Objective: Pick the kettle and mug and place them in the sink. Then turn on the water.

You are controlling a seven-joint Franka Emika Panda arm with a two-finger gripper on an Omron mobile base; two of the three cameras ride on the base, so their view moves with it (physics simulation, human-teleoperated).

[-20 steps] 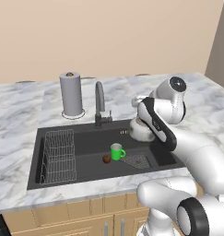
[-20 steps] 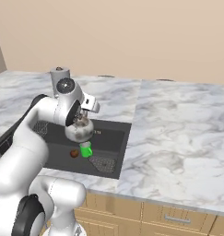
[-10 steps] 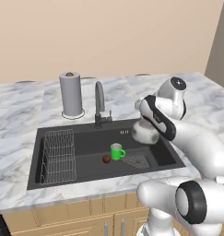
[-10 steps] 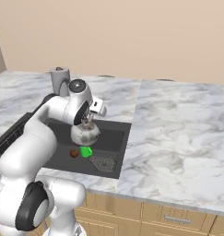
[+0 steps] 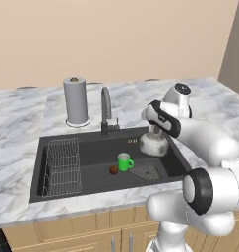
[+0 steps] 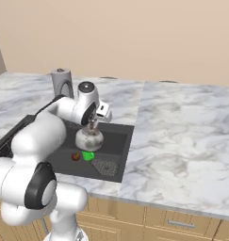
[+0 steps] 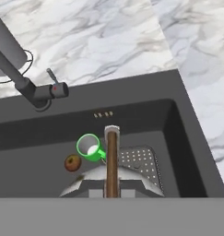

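My tool point(image 5: 153, 129), right of centre in the left base view, is clamped tight on the thin arched handle of the kettle point(image 5: 153, 143), so the silvery body hangs straight below it over the right half of the sink point(image 5: 40, 162). I judge the top grip keeps the kettle level for lowering into the basin; whether its base already touches the floor I cannot tell. In the hand view the handle runs up the middle of the frame, with the kettle's dome at the bottom edge. The mug point(image 5: 124, 161), bright green, stands upright on the sink floor just left of the kettle, near enough to be knocked on the way down, and a small brown round object point(image 5: 113, 170) sits beside it. The drain grid point(image 5: 146, 172) lies below the kettle. A wire rack point(image 5: 62, 166) fills the basin's left end. Behind, on the marble surface point(image 5: 22, 110), the faucet point(image 5: 105, 109) rises dry, with a paper-towel roll point(image 5: 75, 100) to its left.
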